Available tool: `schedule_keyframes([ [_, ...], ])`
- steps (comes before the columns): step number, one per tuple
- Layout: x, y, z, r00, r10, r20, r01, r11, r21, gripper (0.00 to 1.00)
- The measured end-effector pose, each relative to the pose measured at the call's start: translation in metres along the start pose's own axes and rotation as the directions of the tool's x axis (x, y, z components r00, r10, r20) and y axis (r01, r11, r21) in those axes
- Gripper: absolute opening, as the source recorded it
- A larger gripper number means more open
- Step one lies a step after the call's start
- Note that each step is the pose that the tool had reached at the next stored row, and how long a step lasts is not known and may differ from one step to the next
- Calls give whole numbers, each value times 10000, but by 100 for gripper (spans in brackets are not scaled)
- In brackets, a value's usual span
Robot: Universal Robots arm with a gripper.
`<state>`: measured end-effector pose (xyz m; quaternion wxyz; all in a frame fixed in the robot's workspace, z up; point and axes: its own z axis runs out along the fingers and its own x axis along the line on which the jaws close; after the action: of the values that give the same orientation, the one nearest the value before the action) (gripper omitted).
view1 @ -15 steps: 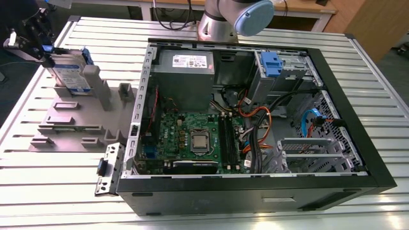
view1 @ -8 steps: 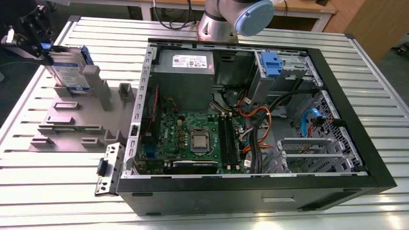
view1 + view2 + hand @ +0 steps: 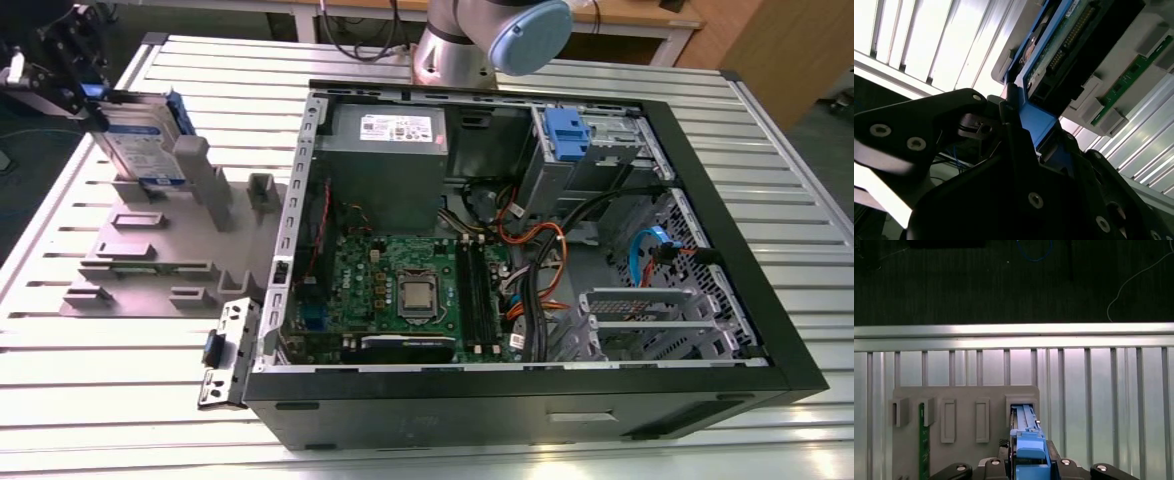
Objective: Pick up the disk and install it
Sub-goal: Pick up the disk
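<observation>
The disk (image 3: 134, 135) stands on edge at the exterior view's far left, upright against the tall post of a grey fixture (image 3: 147, 260), its labelled face turned toward the front of the view. The tool (image 3: 1027, 460) is closed narrowly on the disk's blue carrier; in the first wrist view the black fingers (image 3: 1013, 457) press on either side of the blue frame, and whether the disk's lower end is seated in the fixture slot or just clear of it cannot be told. In the second wrist view the disk's underside shows a dark circuit board and a row of connector pins, with the blue carrier running along its edge. Just beyond the tool, the grey fixture carries a row of rectangular pockets and small upright posts. A green memory module (image 3: 924, 440) stands on edge in one of these slots, apart from the disk. The fixture lies on a slatted aluminium desk (image 3: 120, 370). Beside it, toward the exterior view's right, a black computer case (image 3: 534, 400) lies open on its side, exposing the motherboard (image 3: 400, 290) and bundled cables. Farther back inside the case sit a grey power-supply box (image 3: 384, 135) and a blue bracket (image 3: 566, 135) in the drive bay. Behind the case rises the base of the arm (image 3: 487, 35).
</observation>
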<state>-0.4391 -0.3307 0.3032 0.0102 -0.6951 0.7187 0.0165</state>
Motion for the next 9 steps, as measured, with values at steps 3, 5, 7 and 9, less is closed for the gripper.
schedule_keyframes([
  [3,-1,1,-33,10000,0,-1,0,10000,-1,36],
  [5,-2,1,-49,10000,1,0,-1,10000,-1,36],
  [7,-3,1,-64,10000,0,0,0,10000,-1,36],
  [9,-3,1,-81,10000,0,0,0,10000,0,36],
])
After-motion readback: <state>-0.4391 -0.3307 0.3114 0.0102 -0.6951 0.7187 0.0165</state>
